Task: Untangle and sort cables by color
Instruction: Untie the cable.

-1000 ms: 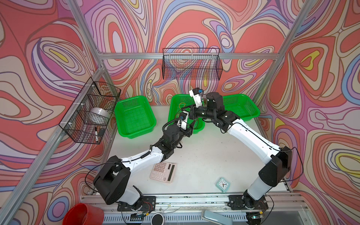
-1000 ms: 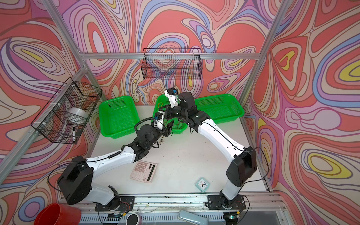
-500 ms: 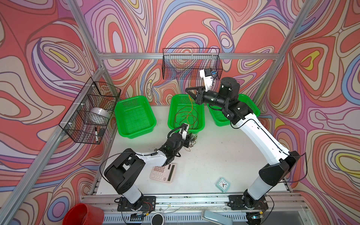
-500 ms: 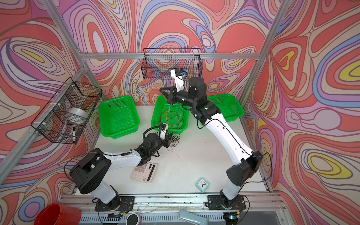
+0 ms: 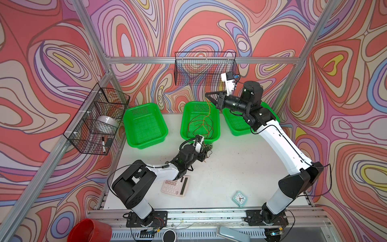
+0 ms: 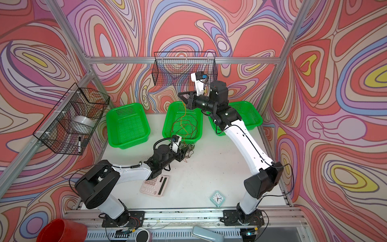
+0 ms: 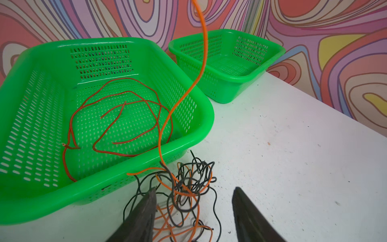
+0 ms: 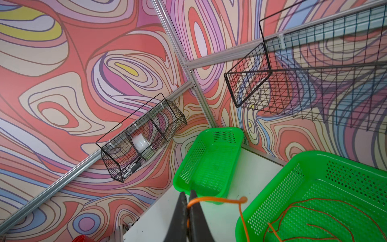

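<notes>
Right wrist view: the right gripper (image 8: 187, 196) is pinched shut on an orange cable (image 8: 219, 200). In both top views it holds the cable high above the middle basket (image 5: 183, 125). In the left wrist view that cable runs down past the basket's rim into a tangle (image 7: 188, 184) of black and orange cables on the tabletop (image 7: 282, 157), just beside the basket. The left gripper (image 7: 194, 189) sits low at the tangle, jaws apart on either side of it, clamping nothing. Loose red cables (image 7: 117, 150) lie inside the basket.
</notes>
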